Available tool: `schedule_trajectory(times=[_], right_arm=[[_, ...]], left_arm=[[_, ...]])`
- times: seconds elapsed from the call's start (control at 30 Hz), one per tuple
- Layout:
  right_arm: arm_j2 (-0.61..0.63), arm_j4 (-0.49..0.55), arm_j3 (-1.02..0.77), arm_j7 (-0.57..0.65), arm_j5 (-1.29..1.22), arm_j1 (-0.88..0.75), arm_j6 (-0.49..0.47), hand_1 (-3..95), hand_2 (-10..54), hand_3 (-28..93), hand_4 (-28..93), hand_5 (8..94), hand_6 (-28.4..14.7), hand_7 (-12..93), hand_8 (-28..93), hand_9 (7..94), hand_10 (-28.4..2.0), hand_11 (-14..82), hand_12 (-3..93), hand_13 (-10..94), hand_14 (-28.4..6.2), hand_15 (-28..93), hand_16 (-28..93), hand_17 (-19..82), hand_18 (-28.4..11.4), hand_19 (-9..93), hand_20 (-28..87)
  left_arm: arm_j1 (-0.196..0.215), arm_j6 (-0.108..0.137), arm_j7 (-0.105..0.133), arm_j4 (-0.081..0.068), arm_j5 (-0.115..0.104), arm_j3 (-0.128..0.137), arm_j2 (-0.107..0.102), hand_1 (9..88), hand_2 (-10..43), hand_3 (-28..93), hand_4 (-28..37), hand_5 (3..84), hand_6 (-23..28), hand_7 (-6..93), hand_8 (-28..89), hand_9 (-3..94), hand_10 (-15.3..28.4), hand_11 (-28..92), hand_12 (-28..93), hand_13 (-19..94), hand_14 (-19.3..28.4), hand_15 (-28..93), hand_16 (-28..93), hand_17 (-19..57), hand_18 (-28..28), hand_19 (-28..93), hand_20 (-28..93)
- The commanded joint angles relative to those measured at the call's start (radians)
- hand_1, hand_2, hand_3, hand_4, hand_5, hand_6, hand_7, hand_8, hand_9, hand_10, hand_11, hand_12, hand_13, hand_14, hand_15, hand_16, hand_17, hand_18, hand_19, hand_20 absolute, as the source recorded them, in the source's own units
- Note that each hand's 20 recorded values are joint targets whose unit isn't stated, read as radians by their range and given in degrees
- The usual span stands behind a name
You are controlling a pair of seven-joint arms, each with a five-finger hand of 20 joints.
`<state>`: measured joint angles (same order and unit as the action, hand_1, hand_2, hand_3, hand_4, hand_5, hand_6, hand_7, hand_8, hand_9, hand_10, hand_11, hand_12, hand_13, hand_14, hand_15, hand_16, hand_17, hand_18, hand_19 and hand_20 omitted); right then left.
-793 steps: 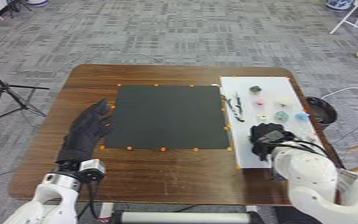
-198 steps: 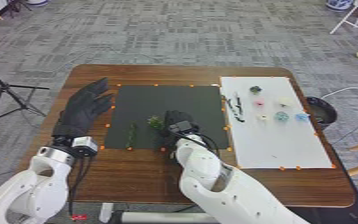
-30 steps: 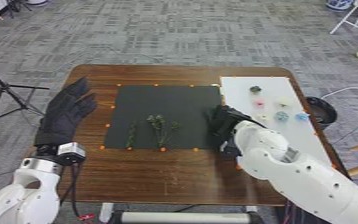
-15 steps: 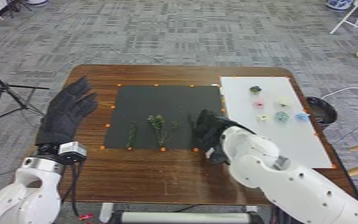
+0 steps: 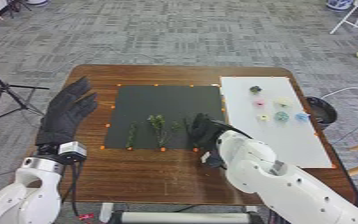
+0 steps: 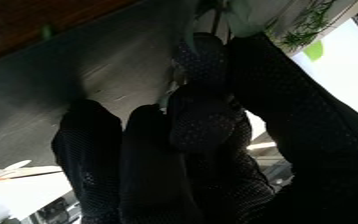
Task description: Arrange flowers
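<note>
Flowers (image 5: 282, 116) in pink, cream, yellow, teal and blue sit apart from one another on the white board (image 5: 295, 145), right of the dark mat (image 5: 162, 100). Three green sprigs (image 5: 157, 122) lie side by side on the mat. The right hand (image 5: 207, 129), at the mat's near right part, pinches a leafy stem (image 6: 217, 21). The left hand (image 5: 66, 114), left of the mat, is open, fingers extended.

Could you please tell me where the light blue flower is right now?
In the head view, the light blue flower lies near the right edge of the white board, just right of the pale teal flower.
</note>
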<state>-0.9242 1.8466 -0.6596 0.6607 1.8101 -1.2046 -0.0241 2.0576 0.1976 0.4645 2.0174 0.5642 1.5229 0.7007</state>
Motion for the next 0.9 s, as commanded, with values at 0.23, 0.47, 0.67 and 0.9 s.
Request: schedule_trajectory(times=[0.23, 0.47, 0.67, 0.9], right_arm=[[-0.020, -0.019, 0.006, 0.007, -0.013, -0.035, -0.026, 41.7, -9.5, 81, -9, 69.4, -0.2, 54, 27, 82.6, -7.9, 63.1, 50.2, 83, -4.6, 84, 44, 57, -18.9, 93, 74], [-0.016, -0.014, -0.006, 0.018, -0.007, -0.045, -0.088, 42.0, -9.5, 79, -10, 68.7, 0.1, 54, 25, 81.8, -8.3, 62.4, 50.3, 82, -4.9, 84, 44, 56, -18.9, 93, 74], [-0.019, -0.014, -0.029, 0.016, -0.040, -0.049, -0.150, 40.3, -9.5, 76, -15, 67.8, 0.4, 53, 23, 81.2, -8.3, 61.6, 50.2, 82, -5.0, 83, 44, 56, -18.8, 93, 73], [-0.020, -0.003, -0.039, 0.008, -0.050, -0.051, -0.137, 32.6, -9.5, 73, -23, 68.8, -1.4, 50, 16, 81.5, -8.5, 60.6, 49.4, 82, -4.5, 82, 44, 56, -18.8, 93, 72]], left_arm=[[-0.004, 0.002, 0.004, -0.001, -0.005, -0.003, 0.010, 29.2, -7.0, 67, -22.8, 26.7, 3.3, 19.4, -9, 17.7, 11.4, 21, 19, 15, 15.1, 25, 3, -7.9, 17.6, 38, 10], [-0.003, 0.002, 0.003, -0.002, -0.006, -0.006, 0.009, 29.2, -6.9, 67, -22.8, 26.7, 3.3, 19.3, -9, 17.8, 11.4, 21, 19, 15, 15.2, 25, 3, -7.9, 17.6, 38, 10], [-0.001, 0.004, 0.009, 0.000, -0.007, -0.005, 0.004, 29.2, -6.8, 67, -22.7, 26.7, 3.3, 19.3, -9, 17.8, 11.5, 21, 19, 15, 15.3, 25, 3, -7.9, 17.6, 37, 10], [-0.001, 0.004, 0.008, -0.001, -0.010, -0.007, 0.004, 29.1, -6.9, 67, -22.6, 26.7, 3.4, 19.3, -9, 17.8, 11.5, 21, 19, 15, 15.3, 25, 3, -8.1, 17.7, 37, 10]])
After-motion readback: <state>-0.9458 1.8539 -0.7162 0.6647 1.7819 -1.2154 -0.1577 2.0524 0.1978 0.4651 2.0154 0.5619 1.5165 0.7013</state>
